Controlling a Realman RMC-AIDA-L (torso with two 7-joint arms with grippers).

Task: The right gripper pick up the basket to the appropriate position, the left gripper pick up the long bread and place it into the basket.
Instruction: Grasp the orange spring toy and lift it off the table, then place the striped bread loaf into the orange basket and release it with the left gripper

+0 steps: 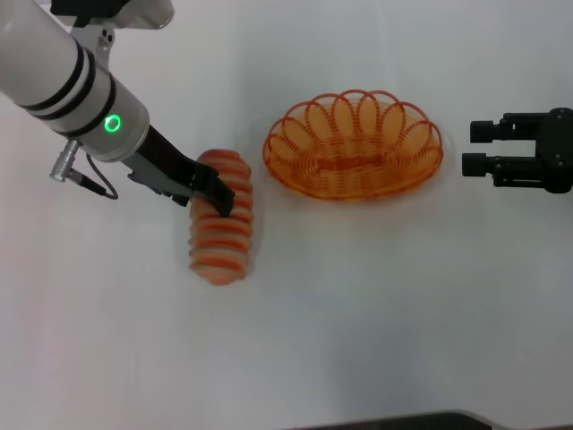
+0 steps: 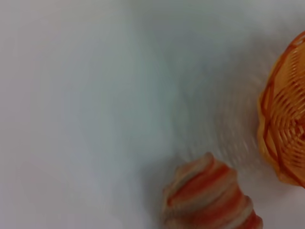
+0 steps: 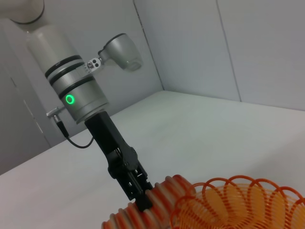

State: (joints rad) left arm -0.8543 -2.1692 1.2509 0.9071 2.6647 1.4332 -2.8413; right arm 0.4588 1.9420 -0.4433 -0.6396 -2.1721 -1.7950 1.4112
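- Table (image 1: 376,322): one white, matte surface fills the head view. It carries two loose items in all, one basket and one loaf.
- Left arm (image 1: 63,81): one, with a white and silver casing, three black bands and one lit green ring light. It comes in from the upper left of the head view, and one thin cable (image 1: 94,185) hangs beside its connector.
- Basket (image 1: 354,143): one, oval, orange wire with a looped rim. It sits upright on the table at centre right with nothing inside it. It is near the loaf but apart from it, and it lies between the loaf and the right gripper.
- Long bread (image 1: 222,219): one, cream with orange-red cross stripes. It lies flat on the table left of the basket, with its long axis running away from the robot. The left wrist view shows one end of it (image 2: 209,198) with the basket rim (image 2: 286,124) off to the side.
- Right gripper (image 1: 488,148): one, chunky and black, at the right edge, just beside the basket's right end and clear of the rim. Its two prongs are parted and point toward the basket, holding nothing.
- Left gripper (image 1: 219,199): one, slim and black, with its tip down on the loaf's far half. The right wrist view shows the fingertips (image 3: 141,202) pressed onto the ridges. I cannot tell whether the grip is closed.
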